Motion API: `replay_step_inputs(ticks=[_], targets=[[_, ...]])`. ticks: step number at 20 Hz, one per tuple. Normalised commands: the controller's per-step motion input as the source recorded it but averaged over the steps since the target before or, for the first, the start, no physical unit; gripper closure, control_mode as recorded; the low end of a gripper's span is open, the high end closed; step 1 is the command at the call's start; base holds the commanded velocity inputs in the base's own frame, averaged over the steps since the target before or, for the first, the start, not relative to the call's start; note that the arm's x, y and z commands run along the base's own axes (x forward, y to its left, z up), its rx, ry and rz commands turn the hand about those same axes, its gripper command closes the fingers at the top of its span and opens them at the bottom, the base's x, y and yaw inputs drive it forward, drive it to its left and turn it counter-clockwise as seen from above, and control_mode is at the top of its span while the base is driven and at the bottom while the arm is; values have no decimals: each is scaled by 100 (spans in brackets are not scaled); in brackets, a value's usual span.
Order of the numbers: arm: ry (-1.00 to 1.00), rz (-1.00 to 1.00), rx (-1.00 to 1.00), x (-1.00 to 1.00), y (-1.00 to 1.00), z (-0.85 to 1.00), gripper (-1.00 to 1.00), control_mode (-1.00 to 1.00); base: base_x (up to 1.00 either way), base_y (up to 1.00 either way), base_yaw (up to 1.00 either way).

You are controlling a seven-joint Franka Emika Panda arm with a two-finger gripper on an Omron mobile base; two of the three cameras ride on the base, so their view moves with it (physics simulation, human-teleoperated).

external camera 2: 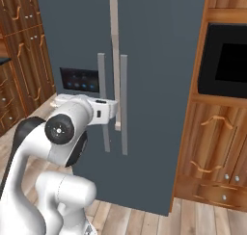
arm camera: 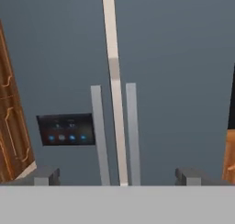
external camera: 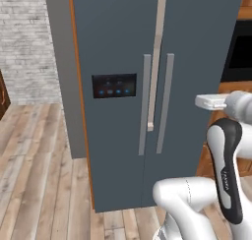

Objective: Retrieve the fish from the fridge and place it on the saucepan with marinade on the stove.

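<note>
A: What does the fridge (external camera: 118, 47) look like?

B: Tall, dark blue-grey, two doors, both shut. A black panel with blue lights (external camera: 114, 85) sits on the left door, and two long grey vertical handles (external camera: 144, 104) flank the pale seam between the doors. It stands on the wood plank floor (external camera: 34, 160), straight ahead of the arm.

A: Anything cut off or hidden?

B: The fridge's top runs out of every picture. With the doors closed, its inside can't be seen. In the right base view the arm's white wrist covers part of the left handle and the panel's lower edge.

A: And the gripper (arm camera: 118, 176)?

B: In the hand view its two dark fingertips (arm camera: 46, 176) stand spread wide apart, nothing between them, well short of the handles.

A: What differs between views?

B: The left base view shows a grey brick wall (external camera: 24, 42) left of the fridge. The right base view shows wooden cabinets (external camera 2: 212, 147) and a black built-in oven (external camera 2: 226, 68) to its right.
</note>
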Motion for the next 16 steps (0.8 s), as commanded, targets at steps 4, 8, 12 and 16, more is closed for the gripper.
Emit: replay_step_inputs(ticks=[4, 8, 12, 16], targets=[[-18, 0, -3, 39, 0, -1, -100, -100, 0, 0, 0], [-18, 0, -6, 38, 0, -9, -100, -100, 0, 0, 0], [-2, 0, 0, 25, 0, 0, -100, -100, 0, 0, 0], [0, 0, 0, 43, 0, -1, -100, -100, 0, 0, 0]])
